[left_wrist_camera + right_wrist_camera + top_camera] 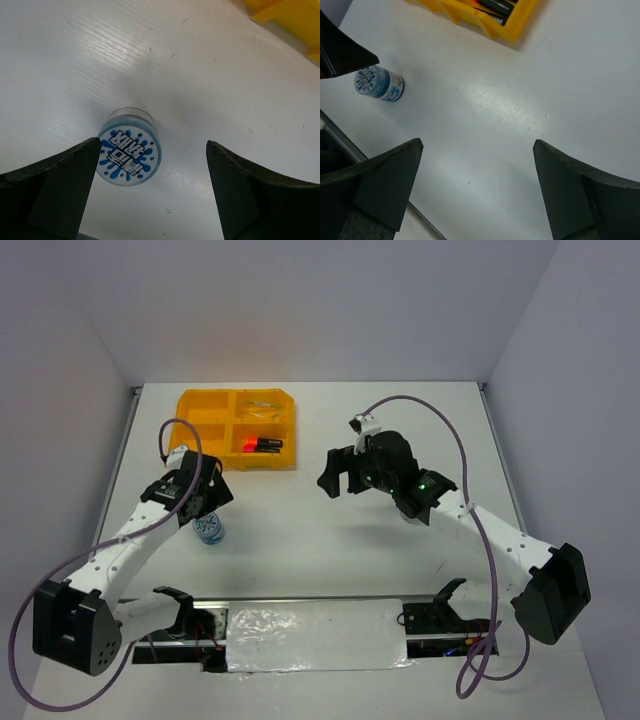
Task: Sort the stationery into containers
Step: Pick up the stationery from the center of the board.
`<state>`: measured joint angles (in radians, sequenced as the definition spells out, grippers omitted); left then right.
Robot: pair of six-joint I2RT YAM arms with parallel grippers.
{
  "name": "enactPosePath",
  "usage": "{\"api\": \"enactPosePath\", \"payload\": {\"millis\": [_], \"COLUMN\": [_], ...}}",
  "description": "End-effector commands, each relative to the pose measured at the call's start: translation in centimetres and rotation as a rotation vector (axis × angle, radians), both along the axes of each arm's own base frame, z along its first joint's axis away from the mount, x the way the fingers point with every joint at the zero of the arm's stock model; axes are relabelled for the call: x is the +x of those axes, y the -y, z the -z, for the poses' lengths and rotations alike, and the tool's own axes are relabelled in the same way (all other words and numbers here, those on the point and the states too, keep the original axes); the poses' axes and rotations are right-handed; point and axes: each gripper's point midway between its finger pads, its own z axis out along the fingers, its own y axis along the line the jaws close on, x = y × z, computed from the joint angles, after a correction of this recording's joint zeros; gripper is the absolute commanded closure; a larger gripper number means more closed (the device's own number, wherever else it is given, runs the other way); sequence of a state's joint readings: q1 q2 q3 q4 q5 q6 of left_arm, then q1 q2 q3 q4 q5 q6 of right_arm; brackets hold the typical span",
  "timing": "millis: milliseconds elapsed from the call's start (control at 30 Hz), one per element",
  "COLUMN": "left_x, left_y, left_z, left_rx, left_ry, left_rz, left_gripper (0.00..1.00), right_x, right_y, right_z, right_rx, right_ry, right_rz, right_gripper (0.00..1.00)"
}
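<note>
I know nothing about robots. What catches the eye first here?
The bright orange-yellow tray at the far left of the table, with black markers in one compartment. Next, a small blue-capped bottle standing alone on the white surface, just below the open left gripper. The right gripper hangs open above the middle.

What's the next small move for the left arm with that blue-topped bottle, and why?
Probably lower the left gripper straight down, centring it first, until its fingers flank the bottle. The bottle stands upright on the table, outside the orange tray. It sits below the wide-open fingers, nearer one than the other, and nothing is held yet.
</note>
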<state>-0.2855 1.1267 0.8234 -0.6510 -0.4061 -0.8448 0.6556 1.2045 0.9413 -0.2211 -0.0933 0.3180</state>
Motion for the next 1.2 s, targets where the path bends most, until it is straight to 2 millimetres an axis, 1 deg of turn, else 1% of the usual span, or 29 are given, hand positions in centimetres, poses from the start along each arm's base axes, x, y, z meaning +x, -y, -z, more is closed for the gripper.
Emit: {"api": "enactPosePath", "payload": {"millis": [0,33,100,133,233,267,333,433,500,533,567,600,633,667,700,767,800,833,867,900,933,967,1033,1067,1133,1167], "left_x": [-0.5,-0.9,-1.0,-1.4,-1.9,-1.6,-1.8,-1.7,-1.3,-1.2,-1.1,-0.7,-0.6,-0.4,0.0,0.7,1.8,2.3,3.8,4.6,5.1,7.0,8.8,10.7,12.9,14.9], "left_y": [-1.0,-1.1,-1.2,-1.4,-1.6,-1.5,-1.4,-1.3,-1.2,-1.1,-0.8,-0.7,-0.6,-0.5,-0.4,-0.6,-0.5,-0.6,-0.8,-0.9,-1.0,-0.8,-1.1,-1.3,-2.0,-2.9], "left_z": [-0.4,0.2,0.9,1.6,2.9,3.0,3.8,4.6,4.9,4.9,4.8,4.4,4.1,3.7,2.3,0.5,-1.9,-3.1,-6.0,-7.6,-8.8,-11.5,-13.7,-15.4,-17.0,-18.4], "left_rx": [0.016,0.021,0.026,0.034,0.042,0.036,0.034,0.032,0.036,0.033,0.022,0.015,0.012,0.008,0.004,0.012,0.010,0.016,0.028,0.031,0.040,0.036,0.051,0.058,0.059,0.070], "left_ry": [0.038,0.028,0.015,-0.004,-0.025,-0.011,-0.023,-0.029,-0.024,-0.020,-0.016,0.001,0.006,0.014,0.038,0.077,0.134,0.158,0.220,0.248,0.258,0.304,0.341,0.368,0.387,0.399], "left_rz": [-0.052,-0.053,-0.053,-0.056,-0.065,-0.062,-0.057,-0.054,-0.041,-0.039,-0.027,-0.024,-0.024,-0.021,-0.021,-0.029,-0.025,-0.029,-0.047,-0.061,-0.071,-0.082,-0.109,-0.128,-0.146,-0.170], "left_gripper": [0.01,0.01,0.01,0.01,0.01,0.01,0.01,0.02,0.14,0.25,0.34,0.46,0.71,0.82,1.00,1.00,1.00,1.00,1.00,1.00,1.00,1.00,1.00,1.00,1.00,1.00], "right_x": [0.1,-0.1,-0.1,-0.3,-0.5,-0.6,-0.8,-0.9,-1.0,-0.9,-1.0,-1.0,-1.1,-1.0,-1.1,-1.0,-1.0,-0.9,-0.9,-0.8,-0.4,-0.3,-0.1,0.0,0.1,0.1], "right_y": [-2.3,-2.8,-3.2,-3.6,-3.9,-4.1,-4.2,-4.2,-4.2,-4.1,-4.0,-3.9,-3.8,-3.7,-3.6,-3.4,-3.3,-3.3,-3.4,-3.5,-3.3,-3.4,-3.5,-3.5,-3.3,-3.2], "right_z": [-4.4,-4.1,-4.1,-3.9,-3.7,-3.7,-3.6,-3.5,-3.6,-3.6,-3.7,-4.0,-4.0,-4.1,-4.3,-4.4,-4.5,-4.4,-4.3,-4.0,-3.8,-3.6,-3.0,-2.9,-2.4,-2.3], "right_rx": [0.087,0.078,0.067,0.058,0.039,0.037,0.034,0.029,0.032,0.029,0.029,0.033,0.030,0.029,0.030,0.030,0.032,0.031,0.032,0.026,0.016,0.011,-0.001,-0.004,-0.019,-0.024], "right_ry": [0.095,0.092,0.096,0.094,0.097,0.098,0.099,0.103,0.110,0.114,0.118,0.124,0.127,0.132,0.139,0.147,0.153,0.152,0.155,0.151,0.153,0.149,0.143,0.143,0.145,0.145], "right_rz": [-0.048,-0.059,-0.065,-0.075,-0.081,-0.088,-0.092,-0.091,-0.090,-0.083,-0.082,-0.079,-0.079,-0.072,-0.071,-0.064,-0.060,-0.059,-0.061,-0.062,-0.041,-0.040,-0.039,-0.040,-0.038,-0.036], "right_gripper": [0.00,0.00,0.00,0.00,0.00,0.00,0.00,0.00,0.00,0.00,0.00,0.00,0.00,0.00,0.00,0.00,0.00,0.00,0.00,0.00,0.00,0.00,0.00,0.00,0.00,0.00]}}
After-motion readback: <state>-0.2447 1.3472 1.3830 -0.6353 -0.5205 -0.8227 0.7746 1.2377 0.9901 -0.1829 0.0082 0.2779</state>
